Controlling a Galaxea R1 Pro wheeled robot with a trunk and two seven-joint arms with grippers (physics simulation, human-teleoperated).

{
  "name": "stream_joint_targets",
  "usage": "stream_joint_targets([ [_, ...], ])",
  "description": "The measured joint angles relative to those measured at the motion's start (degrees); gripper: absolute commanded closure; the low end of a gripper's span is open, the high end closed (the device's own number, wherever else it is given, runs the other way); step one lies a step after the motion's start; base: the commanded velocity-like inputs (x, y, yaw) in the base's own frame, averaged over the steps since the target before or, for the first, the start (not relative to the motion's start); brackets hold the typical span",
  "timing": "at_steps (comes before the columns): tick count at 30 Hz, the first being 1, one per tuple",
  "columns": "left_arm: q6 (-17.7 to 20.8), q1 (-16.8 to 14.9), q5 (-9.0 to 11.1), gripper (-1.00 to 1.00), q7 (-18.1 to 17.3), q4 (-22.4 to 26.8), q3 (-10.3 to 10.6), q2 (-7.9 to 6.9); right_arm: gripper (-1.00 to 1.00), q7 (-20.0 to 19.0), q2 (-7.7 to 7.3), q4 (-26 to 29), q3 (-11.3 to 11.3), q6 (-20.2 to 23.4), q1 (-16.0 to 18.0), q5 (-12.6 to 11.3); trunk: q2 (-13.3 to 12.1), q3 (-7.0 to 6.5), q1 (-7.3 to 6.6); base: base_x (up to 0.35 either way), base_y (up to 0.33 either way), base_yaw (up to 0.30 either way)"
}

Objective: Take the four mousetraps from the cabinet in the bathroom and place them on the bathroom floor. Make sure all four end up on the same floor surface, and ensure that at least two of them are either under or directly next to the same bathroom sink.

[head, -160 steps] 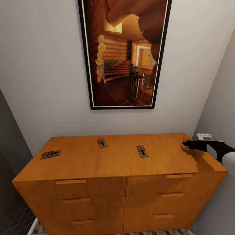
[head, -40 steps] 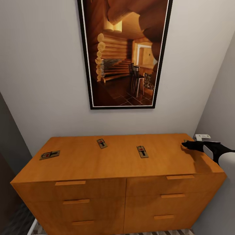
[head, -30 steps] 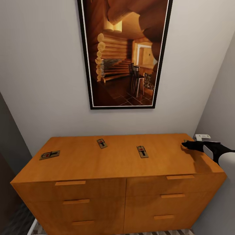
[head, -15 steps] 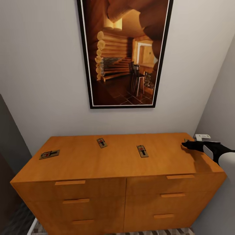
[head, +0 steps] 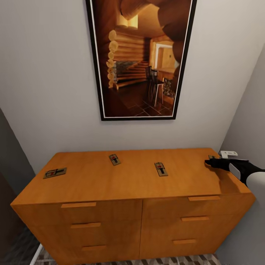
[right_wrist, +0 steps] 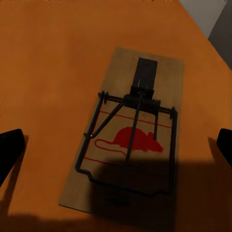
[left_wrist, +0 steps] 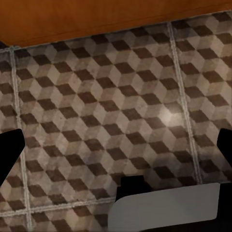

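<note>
The right claw (head: 210, 162) hovers over the cabinet's (head: 132, 184) top at its right rear corner, fingers spread wide with a mousetrap (right_wrist: 129, 136) lying flat on the wood directly between and beneath them, not touched. In the right wrist view the trap shows its tan board, dark wire spring and red mouse print, with the claw's shadow falling across its near end. In the head view, that trap (head: 212, 157) shows as a sliver just beyond the claw's tip.

Three more traps lie flat on the cabinet top: one near the left edge (head: 55, 172), one toward the rear left of centre (head: 115, 159), one right of centre (head: 161, 169); all sit well apart.

A framed picture (head: 140, 59) of a log cabin hangs on the wall above.

The left claw (left_wrist: 116, 154) points down at the cube-patterned floor (left_wrist: 106, 111) beside the cabinet's base, fingers spread, holding nothing.
</note>
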State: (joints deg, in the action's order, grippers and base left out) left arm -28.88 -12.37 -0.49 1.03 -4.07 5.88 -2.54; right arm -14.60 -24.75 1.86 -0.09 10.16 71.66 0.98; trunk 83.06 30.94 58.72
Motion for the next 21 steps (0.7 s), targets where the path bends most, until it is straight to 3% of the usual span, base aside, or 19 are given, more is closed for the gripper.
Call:
stream_joint_targets([
  [21, 0.00, 0.00, 0.00, -1.00, 0.00, 0.00, 0.00, 0.01, -1.00, 0.01, 0.00, 2.97, 0.21, -0.02, -0.39, 0.04, 0.00, 1.32, 0.00, 0.000, 0.000, 0.000],
])
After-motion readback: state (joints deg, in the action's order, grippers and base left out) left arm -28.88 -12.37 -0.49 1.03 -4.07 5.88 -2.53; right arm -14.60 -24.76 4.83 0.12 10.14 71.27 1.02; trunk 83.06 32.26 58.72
